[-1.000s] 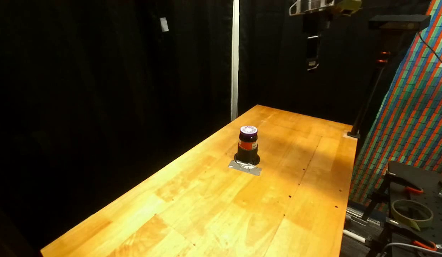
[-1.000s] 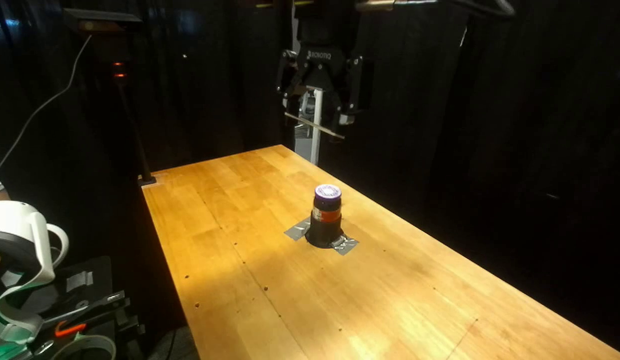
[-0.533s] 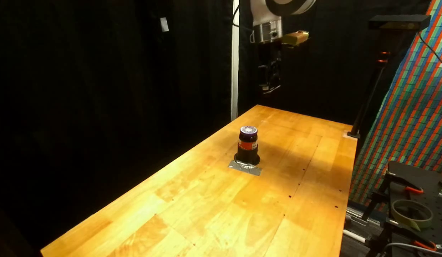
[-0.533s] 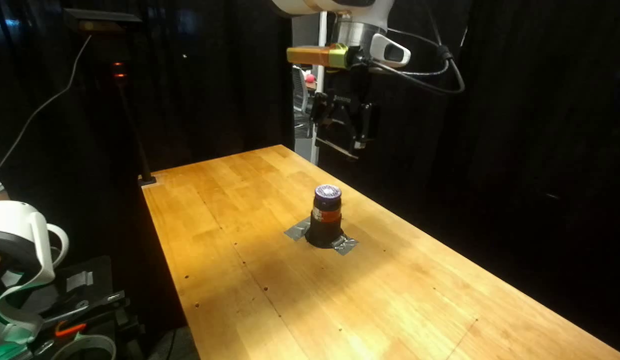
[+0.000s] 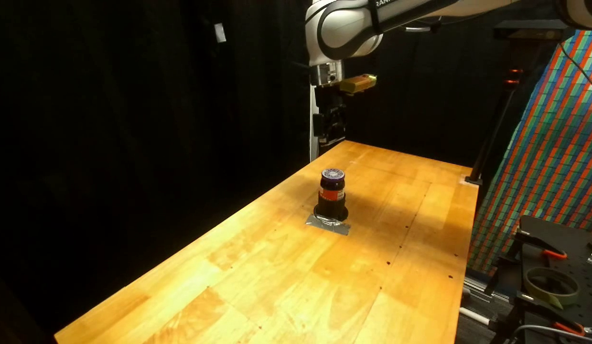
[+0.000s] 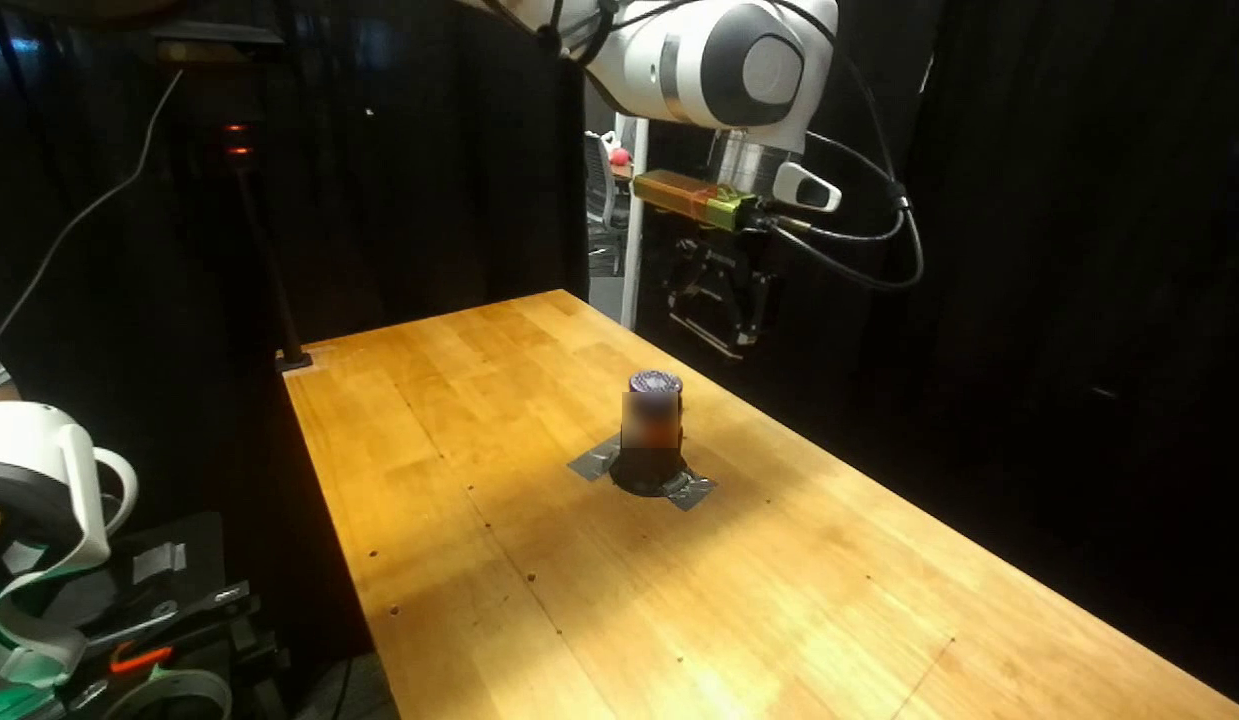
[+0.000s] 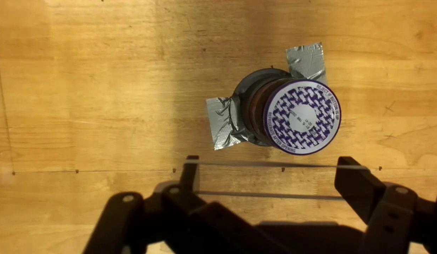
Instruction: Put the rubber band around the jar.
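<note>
Spread wide, the Robotiq gripper (image 7: 269,179) is hovering over a butcher-block table (image 5: 276,291), a thin rubber band (image 7: 267,164) stretching between its two fingers (image 7: 361,183). Warm light is falling on the wood, a soft shadow (image 5: 372,215) is lying around the small jar (image 5: 332,185), and a seam (image 5: 416,210) dotted with dark holes (image 5: 388,263) is running lengthwise. Black curtains (image 5: 147,157) are hanging beyond the table, and at a far corner a black stand (image 5: 491,134) is rising, two orange-red lights (image 5: 511,81) glowing on it. Nearer one long edge than the other, the jar is standing upright in a black holder (image 5: 331,209), strips of silver duct tape (image 7: 223,123) lapping the holder's foot and the table.

In an exterior view, a multicoloured checked cloth (image 5: 539,157) is hanging beyond the table's edge, and the jar's orange-red label (image 5: 331,195) is showing plainly. In an exterior view, an office chair (image 6: 601,185) is appearing between the curtains, while a blurred patch (image 6: 650,420) is covering most of that label. The wrist view is showing the purple-and-white lid (image 7: 303,117), "REJECT IF BUTTON IS UP" curving along its rim, and two strands of band where both exterior views are giving a thin pale line.

The gripper's fingers are standing far apart, the strands running taut and nearly parallel from one to the other. Gripper and band are hanging apart from the jar in both exterior views.
</note>
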`<state>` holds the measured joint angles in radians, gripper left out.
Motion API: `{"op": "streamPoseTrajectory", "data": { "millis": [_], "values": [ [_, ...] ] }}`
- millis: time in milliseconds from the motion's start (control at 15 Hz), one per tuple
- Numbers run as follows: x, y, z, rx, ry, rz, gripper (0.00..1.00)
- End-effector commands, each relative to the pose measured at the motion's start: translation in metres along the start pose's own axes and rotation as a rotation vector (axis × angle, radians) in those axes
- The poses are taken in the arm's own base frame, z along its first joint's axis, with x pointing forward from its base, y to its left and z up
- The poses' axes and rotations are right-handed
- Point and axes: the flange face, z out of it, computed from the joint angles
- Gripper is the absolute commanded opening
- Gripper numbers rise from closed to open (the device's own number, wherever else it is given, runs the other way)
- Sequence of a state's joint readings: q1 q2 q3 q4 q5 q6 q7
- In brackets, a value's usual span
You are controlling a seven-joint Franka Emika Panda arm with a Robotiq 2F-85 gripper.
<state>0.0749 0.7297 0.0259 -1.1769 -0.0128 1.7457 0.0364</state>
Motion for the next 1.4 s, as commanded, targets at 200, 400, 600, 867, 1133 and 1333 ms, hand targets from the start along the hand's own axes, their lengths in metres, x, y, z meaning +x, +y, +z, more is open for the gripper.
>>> {"op": "streamPoseTrajectory", "data": {
  "millis": [200,400,600,867,1133,1333],
  "values": [
    [0.031,-0.011,0.025,0.081,-0.016,-0.018,1.00],
    [0.034,-0.010,0.043,0.082,-0.055,-0.015,1.00],
    [0.035,-0.006,0.058,0.083,-0.105,-0.011,1.00],
    [0.035,-0.006,0.073,0.101,-0.145,-0.014,1.00],
    [0.035,-0.015,0.076,0.118,-0.137,-0.040,1.00],
    [0.034,-0.023,0.079,0.111,-0.138,-0.066,1.00]
  ]
}}
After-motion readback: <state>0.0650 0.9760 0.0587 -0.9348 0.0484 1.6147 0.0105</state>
